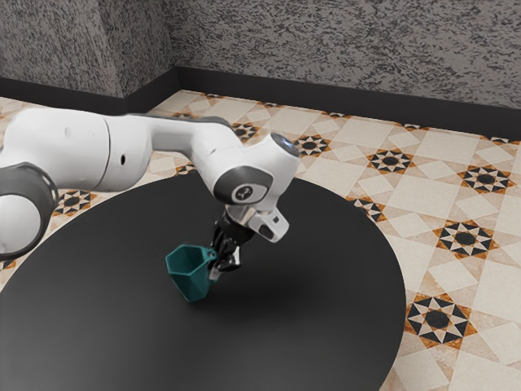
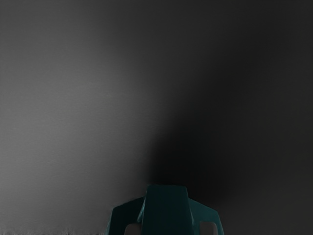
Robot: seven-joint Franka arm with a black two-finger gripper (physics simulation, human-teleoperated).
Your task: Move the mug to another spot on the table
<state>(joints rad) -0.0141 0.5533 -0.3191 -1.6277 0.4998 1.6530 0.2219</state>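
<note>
A teal faceted mug (image 1: 189,274) sits tilted on the round black table (image 1: 326,269), its open top facing up and toward the exterior view's left. My black gripper (image 1: 220,262) comes down from the white arm at the mug's handle side, and its fingers are closed on the handle or rim there. In the wrist view the teal handle (image 2: 165,210) lies right under my hand, with the dark tabletop (image 2: 122,98) beyond it.
The black table spreads wide around the mug on all sides. Past its edge is a patterned tile floor (image 1: 440,179) and a grey stone wall (image 1: 326,41) at the back.
</note>
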